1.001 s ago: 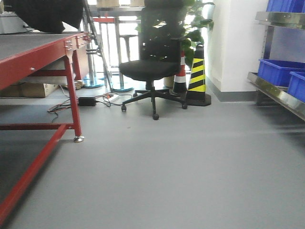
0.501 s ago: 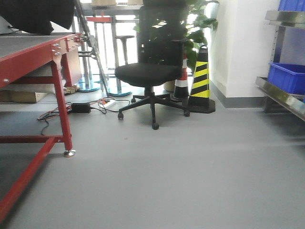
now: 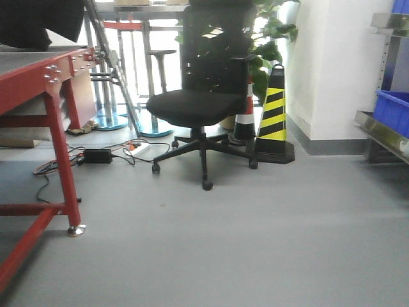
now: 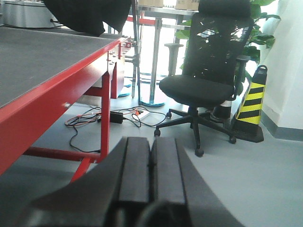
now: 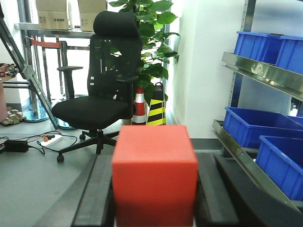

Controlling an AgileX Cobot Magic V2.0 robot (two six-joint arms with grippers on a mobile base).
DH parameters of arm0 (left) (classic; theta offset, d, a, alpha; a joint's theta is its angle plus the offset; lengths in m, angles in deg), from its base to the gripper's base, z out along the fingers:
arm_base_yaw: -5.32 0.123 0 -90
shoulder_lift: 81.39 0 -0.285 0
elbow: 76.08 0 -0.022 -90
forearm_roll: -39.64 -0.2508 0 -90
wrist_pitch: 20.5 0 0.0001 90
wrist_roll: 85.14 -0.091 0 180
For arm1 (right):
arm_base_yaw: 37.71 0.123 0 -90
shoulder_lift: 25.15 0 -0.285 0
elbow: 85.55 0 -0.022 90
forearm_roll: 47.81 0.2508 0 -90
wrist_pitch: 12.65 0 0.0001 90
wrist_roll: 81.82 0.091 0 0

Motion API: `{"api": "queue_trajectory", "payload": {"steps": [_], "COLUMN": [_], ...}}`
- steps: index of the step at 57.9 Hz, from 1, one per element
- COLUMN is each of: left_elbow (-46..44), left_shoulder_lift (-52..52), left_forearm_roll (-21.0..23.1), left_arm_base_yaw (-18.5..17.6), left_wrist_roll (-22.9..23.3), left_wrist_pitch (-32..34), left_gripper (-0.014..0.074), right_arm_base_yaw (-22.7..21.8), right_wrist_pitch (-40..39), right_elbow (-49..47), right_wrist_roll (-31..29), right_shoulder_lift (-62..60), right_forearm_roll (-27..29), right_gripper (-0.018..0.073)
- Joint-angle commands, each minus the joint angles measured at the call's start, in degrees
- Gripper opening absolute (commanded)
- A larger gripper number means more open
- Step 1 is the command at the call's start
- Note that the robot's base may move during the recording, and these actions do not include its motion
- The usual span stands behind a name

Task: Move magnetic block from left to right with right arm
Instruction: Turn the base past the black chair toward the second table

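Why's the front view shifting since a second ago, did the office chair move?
No. The office chair keeps its place just left of the yellow-black cone; both grow together, so the view itself advanced.

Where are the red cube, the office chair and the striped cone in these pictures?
red cube (image 5: 154,175): right wrist view, middle of its front face.
office chair (image 3: 192,105): front view, on the seat cushion.
striped cone (image 3: 275,115): front view, mid-height on its striped body.

Smooth, matt magnetic block (image 5: 154,175)
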Motion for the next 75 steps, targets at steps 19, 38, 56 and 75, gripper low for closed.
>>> {"api": "queue_trajectory", "payload": {"steps": [19, 38, 56, 75], "left_elbow": [0.4, 0.4, 0.4, 0.4], "left_shoulder_lift": [-0.4, -0.4, -0.4, -0.4], "left_forearm_roll": [0.4, 0.4, 0.4, 0.4], "left_arm_base_yaw": [-0.3, -0.3, -0.3, -0.3], "left_wrist_roll": [0.2, 0.2, 0.2, 0.2], "left_wrist_pitch": [5.3, 5.3, 5.3, 5.3], "left_gripper": [-0.0117, -0.0117, -0.0117, -0.0117], "right_arm_base_yaw": [-0.3, -0.3, -0.3, -0.3], "right_wrist_pitch": [-5.5, -5.5, -5.5, -5.5], "right_elbow": [-1.6, -1.6, -1.6, -1.6], "right_wrist_roll": [-0.5, -0.5, -0.5, -0.5], "right_shoulder_lift": [0.5, 0.5, 0.5, 0.5], "right_forearm_roll": [-0.1, -0.1, -0.1, -0.1], "right_gripper": [0.0274, 0.0274, 0.0274, 0.0274]}}
